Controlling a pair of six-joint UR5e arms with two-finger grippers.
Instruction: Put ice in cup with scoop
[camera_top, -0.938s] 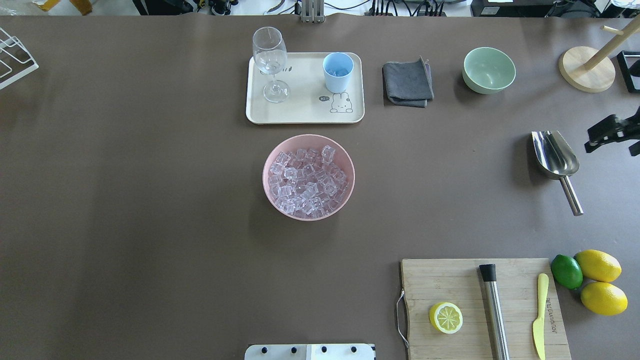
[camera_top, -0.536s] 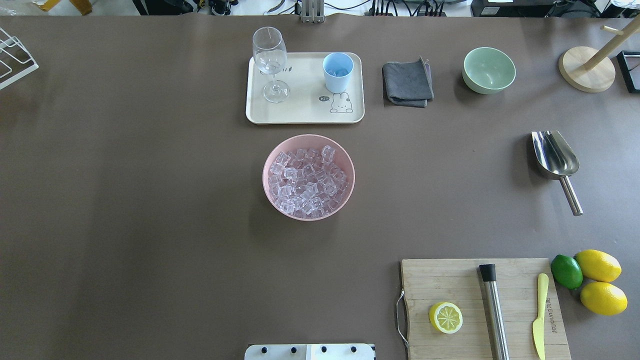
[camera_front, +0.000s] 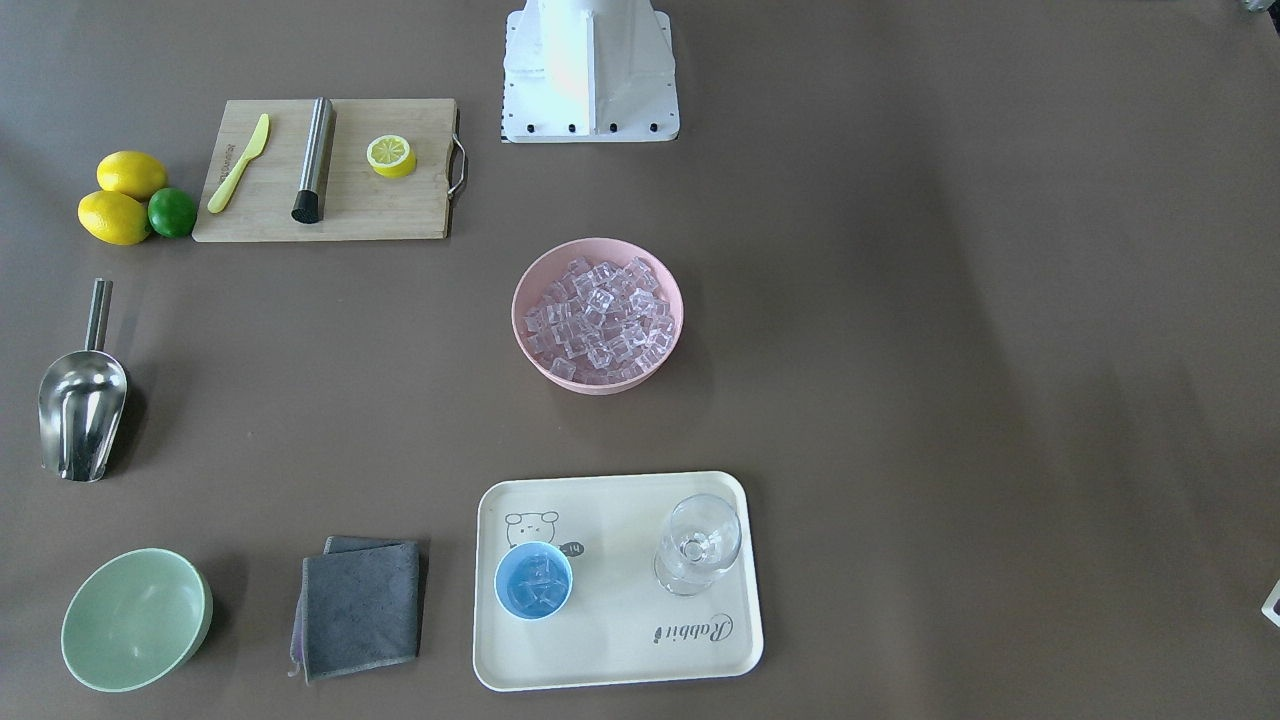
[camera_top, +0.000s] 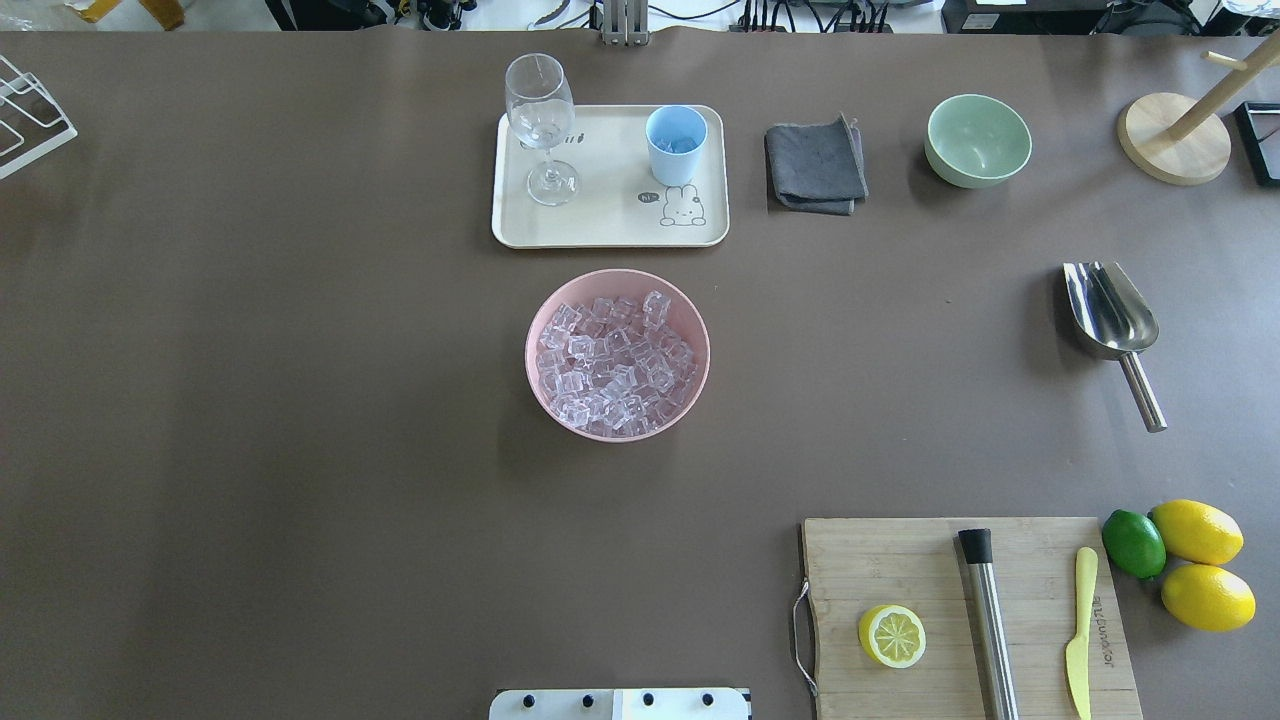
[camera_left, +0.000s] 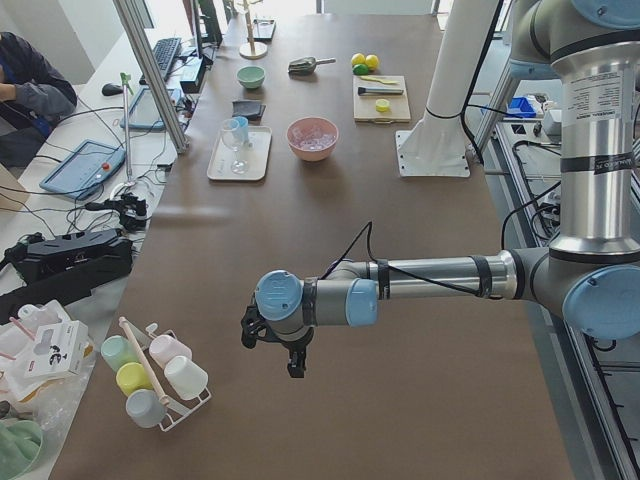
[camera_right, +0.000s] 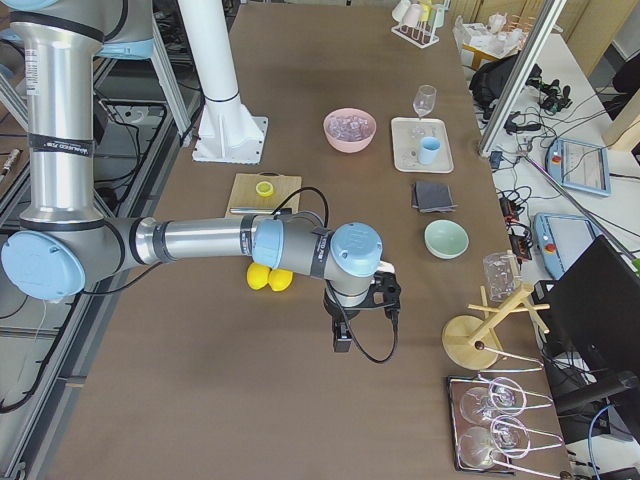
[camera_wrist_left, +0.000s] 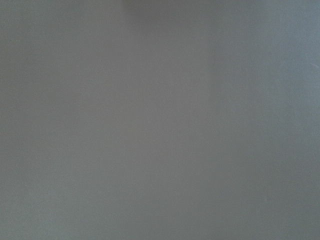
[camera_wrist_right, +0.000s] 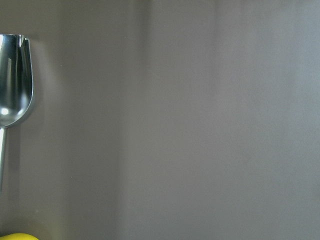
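The ice (camera_top: 615, 360) is a heap of clear cubes in a pink bowl (camera_top: 540, 395) at the table's middle. The light-blue cup (camera_top: 676, 145) stands upright on a cream tray (camera_top: 600, 225) behind the bowl, and a few cubes seem to lie in it (camera_front: 534, 582). The steel scoop (camera_top: 1110, 318) lies alone on the table at the right, handle toward the robot; its trough also shows at the left edge of the right wrist view (camera_wrist_right: 12, 85). My left gripper (camera_left: 293, 362) hangs over bare table far to the left. My right gripper (camera_right: 343, 340) hangs beyond the scoop. Both are wide open.
A stemmed glass (camera_top: 541, 125) stands on the tray beside the cup. A grey cloth (camera_top: 815, 163) and a pale green bowl (camera_top: 977, 140) lie at the back right. A cutting board (camera_top: 900, 560) with a lemon half, steel cylinder and knife is at the front right, beside lemons (camera_top: 1197, 530).
My right gripper stood at the overhead view's right edge next to the scoop 0.9 s ago and has since moved out of that view. The scoop, bowl and cup have not moved.
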